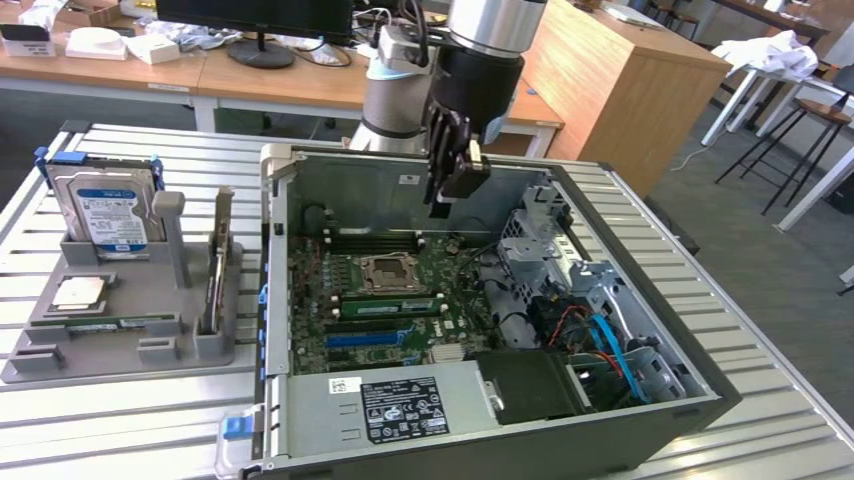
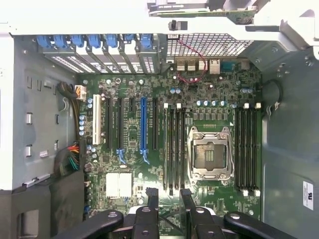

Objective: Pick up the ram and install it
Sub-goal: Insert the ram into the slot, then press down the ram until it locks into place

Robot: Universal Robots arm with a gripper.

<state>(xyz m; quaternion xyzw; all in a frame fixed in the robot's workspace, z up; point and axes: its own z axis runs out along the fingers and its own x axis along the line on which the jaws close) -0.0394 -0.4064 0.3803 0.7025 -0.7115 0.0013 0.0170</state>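
The open computer case (image 1: 694, 400) on the worktop (image 1: 120, 420) lies directly under the hand (image 1: 454, 185), whose fingers (image 2: 151, 199) stand apart and grip nothing. On the motherboard (image 1: 350, 285) below it, one ram (image 1: 394, 306) looks seated in a slot; a second ram (image 1: 114, 323) lies flat in the grey holder (image 1: 80, 350), well off to the hand's side. I judge the hand is between steps. Any grasp calls for pinching the thin stick squarely. Whether the slot clips are latched is hard to tell.
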